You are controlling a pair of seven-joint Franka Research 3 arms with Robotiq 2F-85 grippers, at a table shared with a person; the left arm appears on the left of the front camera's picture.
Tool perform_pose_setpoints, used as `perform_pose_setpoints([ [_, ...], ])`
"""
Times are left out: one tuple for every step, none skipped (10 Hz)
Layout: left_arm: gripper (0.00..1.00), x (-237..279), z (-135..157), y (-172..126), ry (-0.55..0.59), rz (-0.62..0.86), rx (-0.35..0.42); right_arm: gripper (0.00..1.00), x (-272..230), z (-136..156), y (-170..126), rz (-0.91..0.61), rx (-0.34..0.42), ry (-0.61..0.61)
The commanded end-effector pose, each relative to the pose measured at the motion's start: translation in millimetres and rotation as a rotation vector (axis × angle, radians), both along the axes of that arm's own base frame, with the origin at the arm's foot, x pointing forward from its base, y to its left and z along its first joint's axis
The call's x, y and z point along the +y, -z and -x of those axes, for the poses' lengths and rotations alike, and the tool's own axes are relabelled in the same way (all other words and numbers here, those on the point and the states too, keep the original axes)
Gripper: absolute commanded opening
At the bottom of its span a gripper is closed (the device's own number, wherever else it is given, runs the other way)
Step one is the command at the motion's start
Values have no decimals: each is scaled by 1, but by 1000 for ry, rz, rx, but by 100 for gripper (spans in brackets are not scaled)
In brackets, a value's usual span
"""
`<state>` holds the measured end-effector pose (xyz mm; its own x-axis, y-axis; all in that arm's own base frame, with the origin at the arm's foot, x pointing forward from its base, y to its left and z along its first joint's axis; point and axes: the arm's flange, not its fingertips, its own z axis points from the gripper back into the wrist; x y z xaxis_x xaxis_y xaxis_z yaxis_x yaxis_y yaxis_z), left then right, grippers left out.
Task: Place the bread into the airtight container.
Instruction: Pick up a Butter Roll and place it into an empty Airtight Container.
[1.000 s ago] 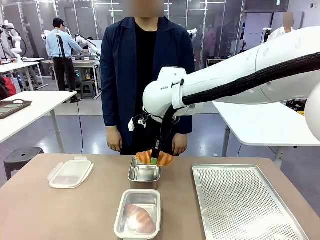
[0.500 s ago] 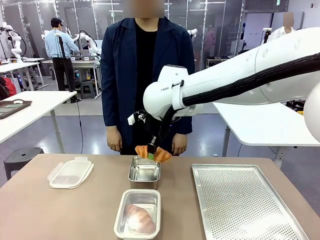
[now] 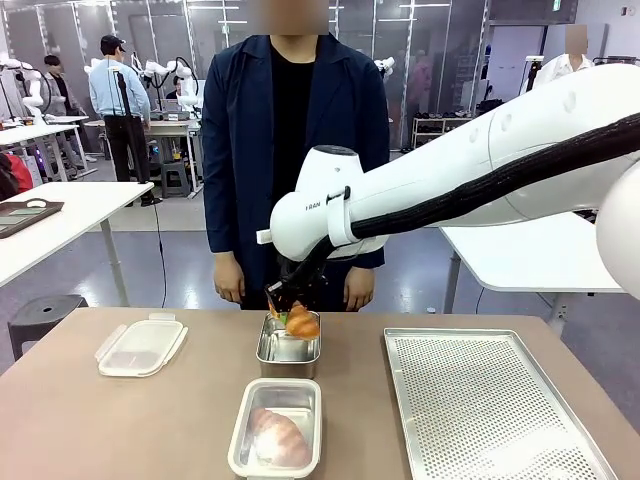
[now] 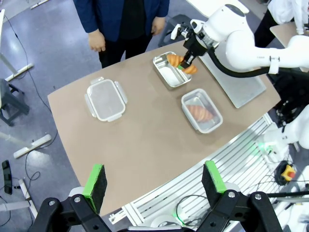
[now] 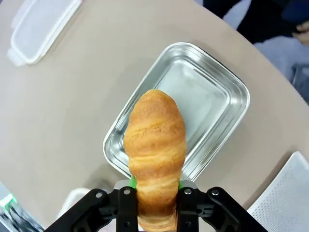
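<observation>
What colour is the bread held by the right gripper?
Golden brown, with darker ridges, on the bread in the right gripper; clearest in the right wrist view.

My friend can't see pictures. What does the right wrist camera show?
The right end effector is shut on a golden ridged bread roll, held above an empty rectangular metal container on a brown table.

Golden bread [image 5: 155,145] above open steel container [image 5: 212,96]
</observation>
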<state>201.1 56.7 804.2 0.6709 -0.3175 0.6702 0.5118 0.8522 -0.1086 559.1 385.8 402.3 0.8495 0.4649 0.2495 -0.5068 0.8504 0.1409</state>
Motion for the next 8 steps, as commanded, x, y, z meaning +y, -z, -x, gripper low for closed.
perform_pose_setpoints([
  [100,-1,0,-3,10,6,-4,22,7,0,4,-9,35,167],
  [100,-1,0,-3,10,6,-4,22,7,-3,6,-18,56,242],
  [100,-1,0,-3,10,6,-4,22,6,-8,13,-6,95,304],
  [100,-1,0,-3,10,6,-4,22,8,-13,21,-20,108,340],
  [100,-1,0,-3,10,6,-4,22,16,-14,30,-12,97,361],
  [100,-1,0,-3,10,6,-4,22,23,-14,37,-11,79,367],
  [100,-1,0,-3,10,6,-4,22,26,-17,42,-10,68,373],
  [100,-1,0,-3,10,6,-4,22,28,-20,46,-5,77,378],
])
